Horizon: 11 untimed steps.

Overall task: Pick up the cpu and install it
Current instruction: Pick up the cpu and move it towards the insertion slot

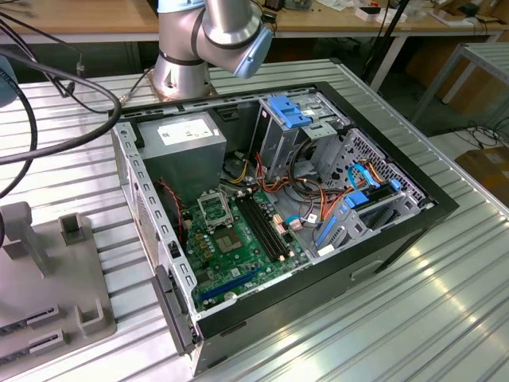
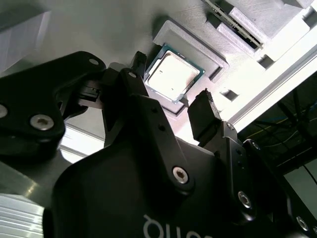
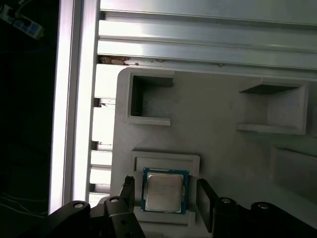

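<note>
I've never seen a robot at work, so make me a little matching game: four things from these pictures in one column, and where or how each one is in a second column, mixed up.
Things:
1. cpu
2. gripper
3. green circuit board
4. grey holder

Places or states:
A. inside the open computer case
B. on the ribbed table, at the exterior view's left of the case
C. open, straddling the chip without touching it
D. lying flat in a square recess of the holder

Pairs: 1-D, 2-C, 3-A, 4-B.
</note>
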{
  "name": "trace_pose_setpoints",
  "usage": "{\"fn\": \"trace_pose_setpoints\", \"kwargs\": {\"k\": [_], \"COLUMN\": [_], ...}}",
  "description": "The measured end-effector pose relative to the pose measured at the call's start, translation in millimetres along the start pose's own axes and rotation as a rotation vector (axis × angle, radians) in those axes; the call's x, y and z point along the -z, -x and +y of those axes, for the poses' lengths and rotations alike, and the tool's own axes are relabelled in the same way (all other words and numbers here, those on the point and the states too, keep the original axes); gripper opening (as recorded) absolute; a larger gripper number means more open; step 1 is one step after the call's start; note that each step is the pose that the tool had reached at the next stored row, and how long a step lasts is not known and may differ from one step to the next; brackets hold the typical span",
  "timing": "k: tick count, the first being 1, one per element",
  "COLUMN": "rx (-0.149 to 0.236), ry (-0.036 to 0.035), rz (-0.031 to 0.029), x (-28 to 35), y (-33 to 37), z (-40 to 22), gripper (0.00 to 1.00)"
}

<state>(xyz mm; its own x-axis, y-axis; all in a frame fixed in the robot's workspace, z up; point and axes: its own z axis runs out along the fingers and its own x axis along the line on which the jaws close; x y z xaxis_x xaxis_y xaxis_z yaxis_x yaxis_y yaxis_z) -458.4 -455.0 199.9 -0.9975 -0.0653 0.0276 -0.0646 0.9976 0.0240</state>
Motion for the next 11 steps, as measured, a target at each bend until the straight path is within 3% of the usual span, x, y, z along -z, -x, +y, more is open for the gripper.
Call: {"fn": "trace_pose_setpoints", "kwargs": {"k": [11], "rx": [-0.003], "ry": [0.0002], "rz": [0.0006], "x": [-3.7], "y": [-0.3], "z": [0.0], "gripper": [0.62]}}
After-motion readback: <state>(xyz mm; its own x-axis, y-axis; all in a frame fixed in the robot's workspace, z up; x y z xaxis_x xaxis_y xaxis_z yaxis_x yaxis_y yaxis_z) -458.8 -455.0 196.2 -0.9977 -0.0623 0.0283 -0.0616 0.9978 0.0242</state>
